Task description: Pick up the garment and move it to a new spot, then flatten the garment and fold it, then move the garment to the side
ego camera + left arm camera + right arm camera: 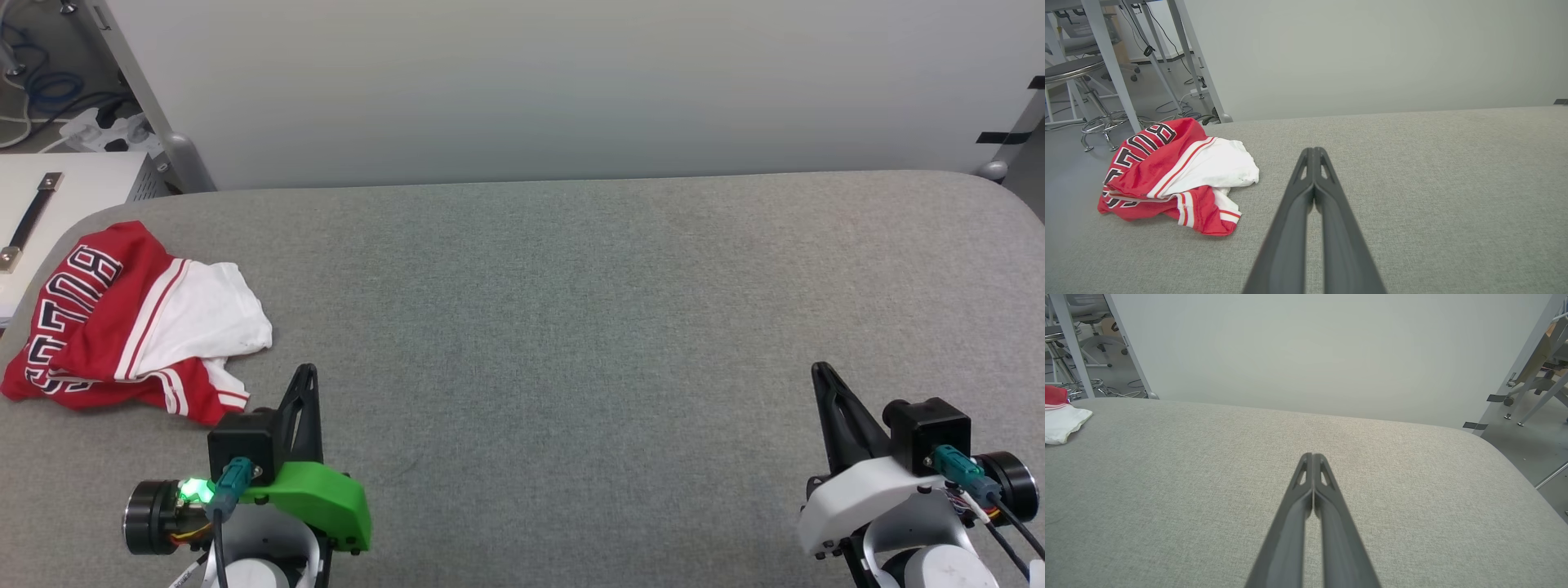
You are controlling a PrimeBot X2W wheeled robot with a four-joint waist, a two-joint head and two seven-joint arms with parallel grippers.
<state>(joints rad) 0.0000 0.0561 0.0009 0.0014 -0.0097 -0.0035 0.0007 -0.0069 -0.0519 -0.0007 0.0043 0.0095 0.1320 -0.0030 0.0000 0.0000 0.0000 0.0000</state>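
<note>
Head view: the shirt [139, 327] lies crumpled at the left edge of the grey table [571, 327]. It is ahead of the left gripper [306, 376] and to its left, near but apart. The right gripper [819, 371] sits at the lower right, well apart from the shirt.

Left wrist view: the fingers are closed tip to tip and hold nothing. The shirt lies left of the fingertips, not touching.

Right wrist view: the fingers are pressed together and empty. The shirt is at the far left edge.
</note>
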